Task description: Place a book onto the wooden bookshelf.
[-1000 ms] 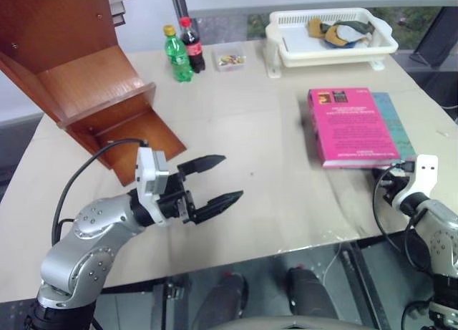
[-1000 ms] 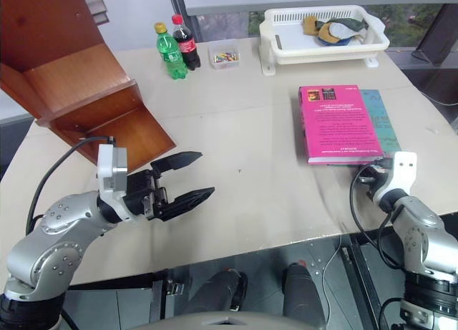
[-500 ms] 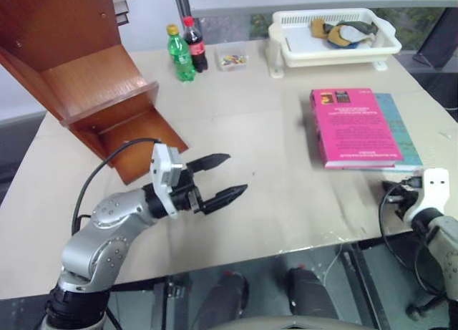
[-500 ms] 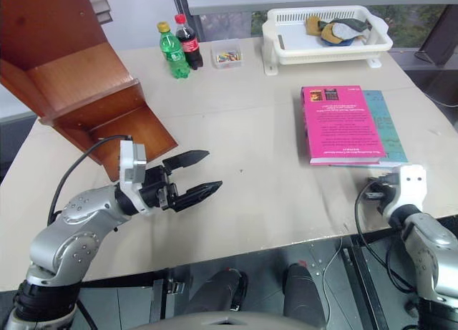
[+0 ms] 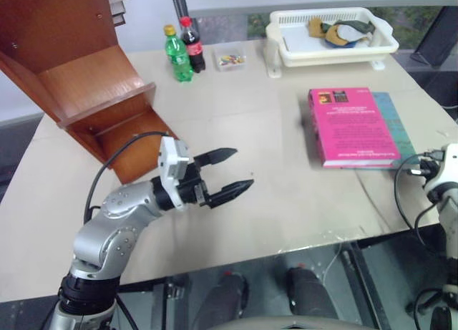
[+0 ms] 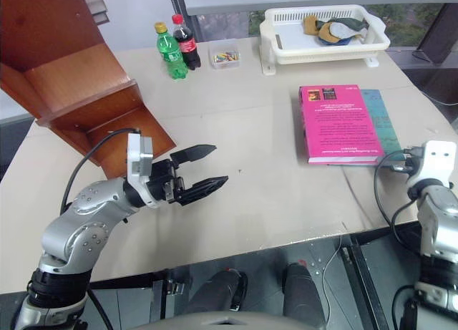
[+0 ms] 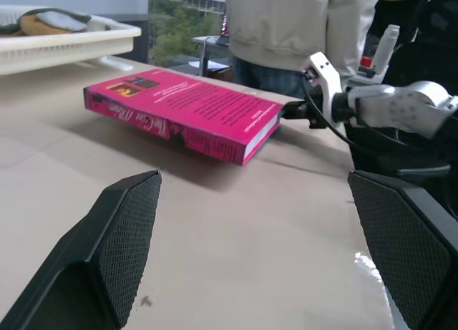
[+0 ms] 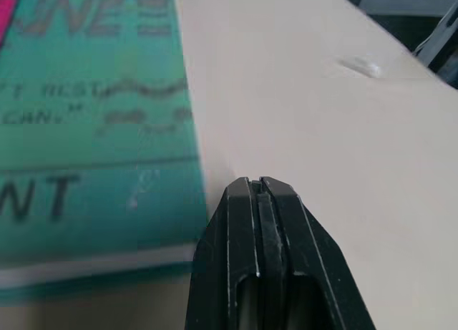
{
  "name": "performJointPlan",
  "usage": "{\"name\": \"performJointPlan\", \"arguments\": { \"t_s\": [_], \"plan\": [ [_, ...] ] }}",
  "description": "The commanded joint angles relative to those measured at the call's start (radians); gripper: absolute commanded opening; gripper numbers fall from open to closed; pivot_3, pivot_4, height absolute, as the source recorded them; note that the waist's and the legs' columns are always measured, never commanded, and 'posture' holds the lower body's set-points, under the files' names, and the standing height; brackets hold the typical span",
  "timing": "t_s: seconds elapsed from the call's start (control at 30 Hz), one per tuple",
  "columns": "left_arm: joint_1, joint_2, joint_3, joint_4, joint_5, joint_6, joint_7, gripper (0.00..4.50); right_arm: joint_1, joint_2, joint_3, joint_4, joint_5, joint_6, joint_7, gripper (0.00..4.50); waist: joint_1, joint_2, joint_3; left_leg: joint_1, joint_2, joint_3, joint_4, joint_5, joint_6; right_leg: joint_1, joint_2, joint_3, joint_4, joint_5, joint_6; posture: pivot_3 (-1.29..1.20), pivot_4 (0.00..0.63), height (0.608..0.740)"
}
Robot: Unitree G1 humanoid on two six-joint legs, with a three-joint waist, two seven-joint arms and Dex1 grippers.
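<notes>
Pink book lies flat on the tabletop at the right, on top of a teal book, well apart from the bookshelf at far left. Left gripper hovers over mid-tabletop, jaws apart, empty, pointing toward the pink book. Right gripper sits at the teal book's near corner, jaws together, holding nothing.

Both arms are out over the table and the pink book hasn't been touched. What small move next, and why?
Probably push the shut right gripper left against the near right edge of the teal book to shift and turn it with the pink book. The book lies flat on the teal book, and the open left gripper hangs mid-table, far from it.
</notes>
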Motion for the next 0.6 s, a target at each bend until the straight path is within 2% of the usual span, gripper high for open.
{"name": "performJointPlan", "arguments": {
  "t_s": [0.03, 0.3, 0.6],
  "plan": [
    [0.024, 0.002, 0.026, -0.049, 0.004, -0.019, 0.019, 4.50, -0.015, -0.018, 0.014, 0.046, 0.017, -0.056, 0.074, 0.05, 0.000, 0.000, 0.000, 0.000, 0.000, 0.000, 0.000, 0.000, 0.000, 0.000, 0.000, 0.000, 0.000, 0.000, 0.000, 0.00, 0.150, 0.740],
    [0.027, -0.009, 0.020, -0.050, 0.021, -0.020, 0.060, 4.50, 0.048, 0.011, 0.022, -0.082, 0.125, -0.020, 0.204, 0.05, -0.001, 0.000, 0.000, 0.000, 0.000, 0.001, 0.000, -0.001, 0.001, 0.000, 0.000, 0.001, -0.001, 0.000, 0.000, 0.00, 0.150, 0.740],
    [-0.086, -0.067, 0.005, 0.055, 0.049, 0.003, 0.129, 4.50, 0.147, 0.012, 0.034, -0.243, 0.118, 0.000, 0.190, 0.05, 0.006, 0.000, 0.000, 0.000, 0.000, 0.001, 0.000, -0.001, 0.001, 0.000, 0.000, 0.001, -0.001, 0.000, 0.001, 0.00, 0.150, 0.740]
  ]
}}
